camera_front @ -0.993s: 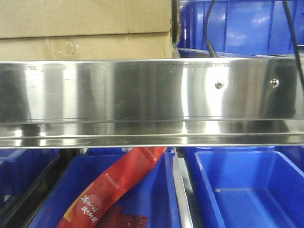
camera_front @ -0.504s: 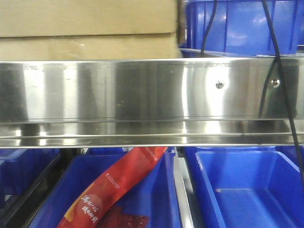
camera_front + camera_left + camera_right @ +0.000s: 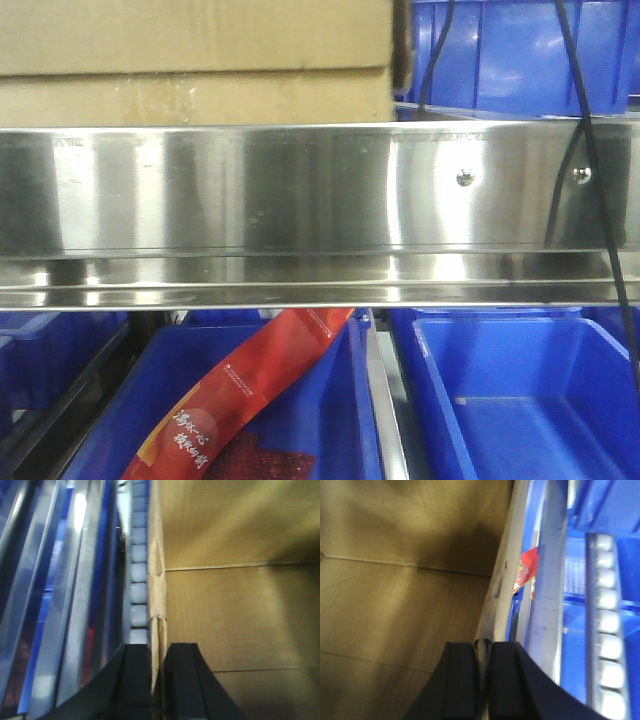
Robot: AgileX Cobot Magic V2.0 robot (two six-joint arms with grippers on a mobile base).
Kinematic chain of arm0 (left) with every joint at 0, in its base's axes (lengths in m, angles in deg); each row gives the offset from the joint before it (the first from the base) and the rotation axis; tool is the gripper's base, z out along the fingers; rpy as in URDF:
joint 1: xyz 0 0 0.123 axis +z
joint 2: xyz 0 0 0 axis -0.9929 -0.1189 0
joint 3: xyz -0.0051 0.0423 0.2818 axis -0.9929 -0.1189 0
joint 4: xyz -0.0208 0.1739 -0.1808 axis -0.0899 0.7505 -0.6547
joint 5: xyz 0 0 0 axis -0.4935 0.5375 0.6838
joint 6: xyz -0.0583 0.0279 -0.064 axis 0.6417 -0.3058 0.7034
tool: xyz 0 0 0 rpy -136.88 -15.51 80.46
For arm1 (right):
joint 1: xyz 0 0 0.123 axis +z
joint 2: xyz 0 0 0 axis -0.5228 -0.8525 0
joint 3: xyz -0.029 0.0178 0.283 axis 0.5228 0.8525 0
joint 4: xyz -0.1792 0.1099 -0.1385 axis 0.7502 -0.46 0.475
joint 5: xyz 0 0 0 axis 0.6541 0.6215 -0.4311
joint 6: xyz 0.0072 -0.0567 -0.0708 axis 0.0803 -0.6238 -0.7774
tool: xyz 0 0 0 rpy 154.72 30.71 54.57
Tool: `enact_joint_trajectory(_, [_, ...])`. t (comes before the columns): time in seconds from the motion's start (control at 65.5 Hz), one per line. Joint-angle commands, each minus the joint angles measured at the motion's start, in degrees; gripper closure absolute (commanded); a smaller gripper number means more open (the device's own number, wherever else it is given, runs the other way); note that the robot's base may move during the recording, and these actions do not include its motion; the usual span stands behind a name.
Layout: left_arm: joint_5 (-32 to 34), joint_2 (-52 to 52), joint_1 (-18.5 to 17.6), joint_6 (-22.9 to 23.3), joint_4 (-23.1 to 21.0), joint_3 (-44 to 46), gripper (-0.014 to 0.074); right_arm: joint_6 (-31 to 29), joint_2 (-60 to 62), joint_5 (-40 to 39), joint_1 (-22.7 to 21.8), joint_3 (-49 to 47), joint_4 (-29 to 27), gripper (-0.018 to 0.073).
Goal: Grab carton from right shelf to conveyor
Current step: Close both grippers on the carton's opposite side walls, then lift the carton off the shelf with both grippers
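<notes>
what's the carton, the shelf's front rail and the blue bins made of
The carton looks like brown cardboard: matte, fibrous, with a seam line across its face. The front rail appears to be stainless steel or a similar polished metal: streaky mirror-like reflections, with small screw heads. The blue bin below looks like moulded plastic: uniform colour, soft sheen, rounded rim.

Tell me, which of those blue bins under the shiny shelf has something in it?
The lower bin left of centre: a red printed packet lies slanted in it. The bin to its right shows only bare blue floor.
</notes>
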Motion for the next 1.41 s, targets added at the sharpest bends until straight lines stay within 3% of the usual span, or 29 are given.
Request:
enact_joint_trajectory(0.0, [1.45,4.02,0.13,0.31,-1.05,0.25,0.0602,-0.65,4.65,-2.02,-0.19,-1.57,0.16,0.0627])
enact_joint_trajectory(0.244, [1.45,12.00,-0.80,1.08,-6.80,-0.22,0.0606,-2.30,12.11,-2.02,-0.19,-1.34,0.16,0.0627])
enact_joint_trajectory(0.382, [1.45,15.63,-3.96,2.30,-6.48,-4.77,0.0606,-3.06,16.51,-2.02,-0.19,3.45,0.58,0.0627])
enact_joint_trajectory(0.504, [1.45,17.79,-7.98,3.09,-6.23,-9.43,0.0606,-3.06,22.65,-2.02,-0.19,13.63,2.54,0.0627])
enact_joint_trajectory(0.794, [1.45,21.79,-16.96,7.77,-0.34,-17.19,0.0606,-3.06,37.62,-2.02,-0.19,34.83,4.03,0.0627])
enact_joint_trajectory(0.978, [1.45,23.42,-20.97,8.22,-0.10,-19.93,0.0606,-3.06,43.76,-2.02,-0.19,42.05,4.03,0.0627])
enact_joint_trajectory(1.39, [1.45,23.54,-22.30,8.22,1.20,-19.69,0.0606,-3.06,44.74,-2.02,-0.19,42.60,4.03,0.0627])
